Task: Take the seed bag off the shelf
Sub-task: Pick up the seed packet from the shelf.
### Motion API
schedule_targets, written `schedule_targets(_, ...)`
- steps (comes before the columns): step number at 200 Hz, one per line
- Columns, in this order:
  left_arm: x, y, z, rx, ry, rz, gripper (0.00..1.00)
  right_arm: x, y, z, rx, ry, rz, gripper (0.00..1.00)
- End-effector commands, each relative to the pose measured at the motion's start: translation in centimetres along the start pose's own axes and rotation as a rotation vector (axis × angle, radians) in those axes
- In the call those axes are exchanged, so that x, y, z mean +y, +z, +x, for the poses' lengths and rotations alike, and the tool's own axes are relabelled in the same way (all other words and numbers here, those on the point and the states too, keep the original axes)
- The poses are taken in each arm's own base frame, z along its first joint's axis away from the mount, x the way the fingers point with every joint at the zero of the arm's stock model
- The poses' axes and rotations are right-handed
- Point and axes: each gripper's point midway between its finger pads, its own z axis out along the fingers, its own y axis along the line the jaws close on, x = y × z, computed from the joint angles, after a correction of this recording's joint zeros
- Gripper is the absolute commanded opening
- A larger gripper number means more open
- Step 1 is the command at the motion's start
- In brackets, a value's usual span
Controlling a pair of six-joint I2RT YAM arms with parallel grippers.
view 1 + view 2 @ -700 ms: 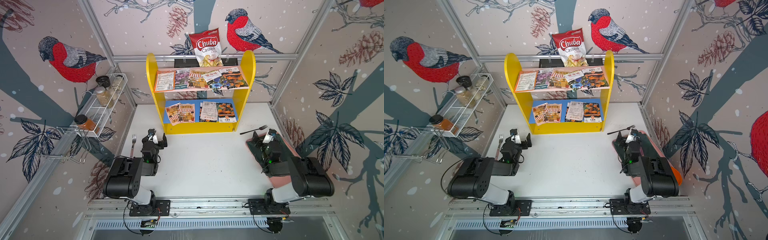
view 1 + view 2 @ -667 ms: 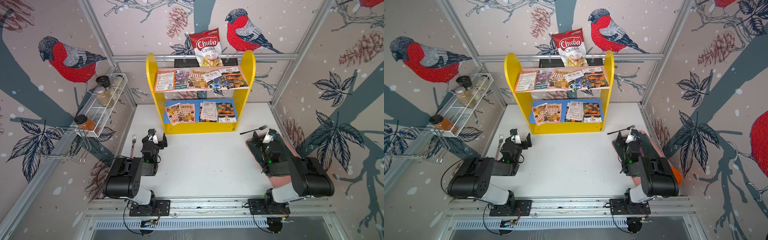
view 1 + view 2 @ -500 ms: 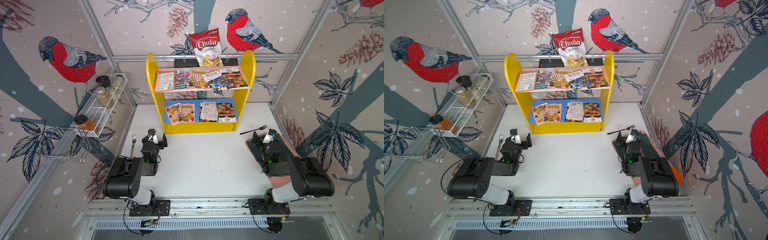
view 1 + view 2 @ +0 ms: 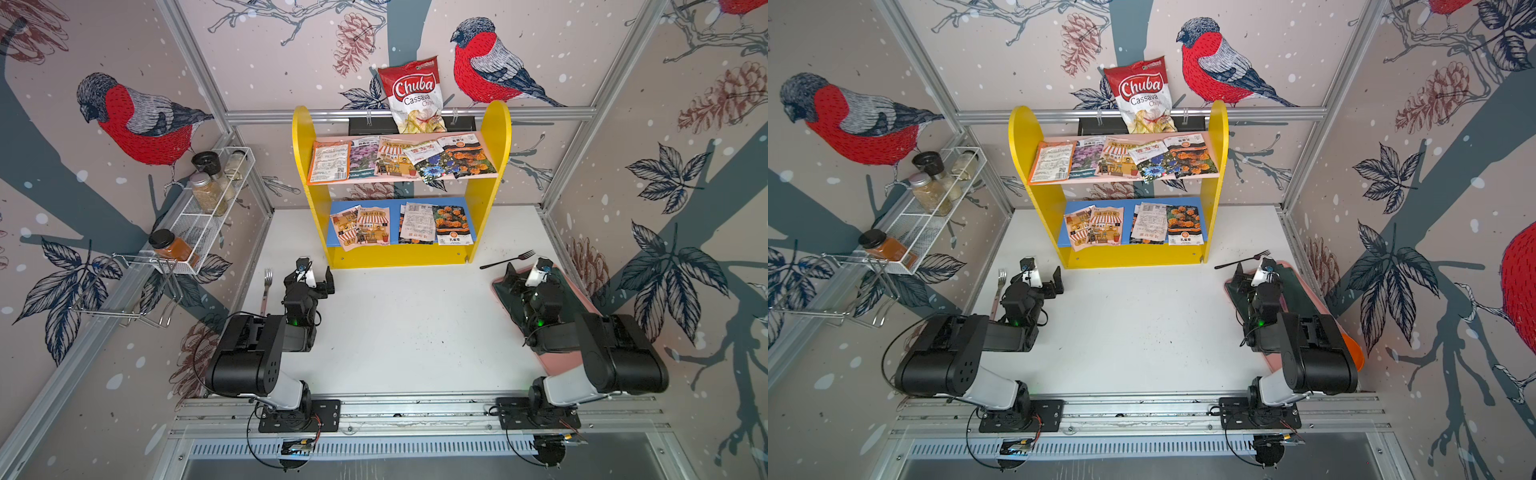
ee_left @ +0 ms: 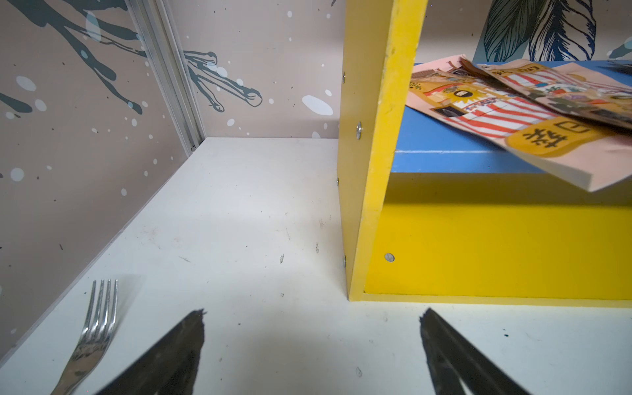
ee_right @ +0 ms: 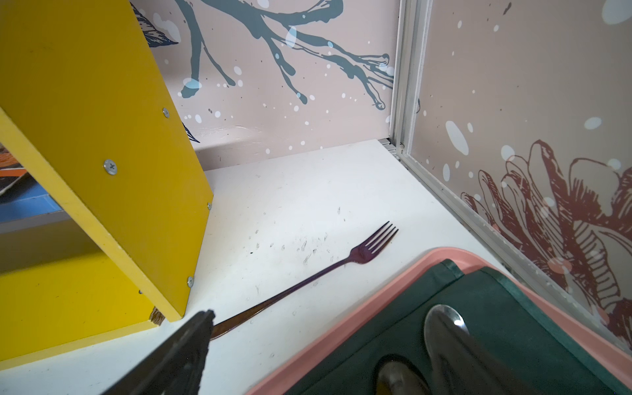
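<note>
**Change since earlier frames:** none visible; arms, packets and cutlery lie as they did.

**Left hand** (image 5: 312, 316): jaws spread wide, holding nothing. It sits low over the table (image 4: 407, 324), just short of the left front corner of the shelf (image 4: 399, 261).

**Right hand** (image 6: 325, 321): jaws spread wide, holding nothing. One finger is over the table, the other over the dark green cloth (image 6: 513, 325) in the pink tray (image 6: 376, 304), beside the shelf's right panel.

**Seed packets** (image 4: 399, 158): a row lies flat on the pink upper board (image 4: 374, 180), and more lie on the blue lower board (image 5: 444, 150). Nearest the left hand is the striped-shopfront packet (image 5: 496, 113). Its corner overhangs the blue board's front edge, above and to the right of that hand and well apart from it.

**Edges:** the yellow side panels (image 4: 302, 166) close both boards at the ends; the fronts stand open.

**Open room:** white table runs between the two arms up to the shelf's base. A silver fork (image 4: 266, 286) lies along the left wall. A dark fork (image 4: 507, 261) lies between the shelf and the tray.
</note>
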Motion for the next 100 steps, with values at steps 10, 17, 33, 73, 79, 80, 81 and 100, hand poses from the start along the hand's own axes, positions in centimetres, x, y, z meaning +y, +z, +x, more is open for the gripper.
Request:
schedule_targets(10,0.1,0.0,-1.0,-0.037,-0.002,0.001,0.98,0.1,0.0,-0.6,-0.023,-0.004,-0.008,0.99)
schedule_targets(17,0.1,0.0,-1.0,-0.04,-0.001,0.0,0.98,0.1,-0.1,-0.6,-0.023,-0.005,-0.004,0.99)
schedule_targets(33,0.6,0.3,-1.7,-0.032,-0.011,-0.033,0.97,0.2,0.0,-1.1,-0.036,-0.02,0.015,1.0)
schedule_targets(73,0.5,0.8,-3.0,0.061,-0.036,-0.071,0.97,2.1,-0.2,-2.6,-0.021,-0.126,0.052,1.0)
schedule_targets(79,0.2,0.5,-3.4,0.051,-0.032,-0.08,0.97,2.5,-0.3,-3.0,-0.025,-0.143,0.062,1.0)
schedule_targets(80,0.2,0.4,-3.4,0.052,-0.031,-0.081,0.98,2.5,-0.3,-3.1,-0.025,-0.145,0.064,1.0)
schedule_targets(81,0.1,0.3,-3.5,0.049,-0.03,-0.081,0.98,2.6,-0.3,-3.1,-0.025,-0.147,0.066,1.0)
schedule_targets(100,-1.4,-0.5,-4.7,0.049,-0.026,-0.077,0.98,3.2,-0.4,-4.4,-0.011,-0.157,0.107,1.0)
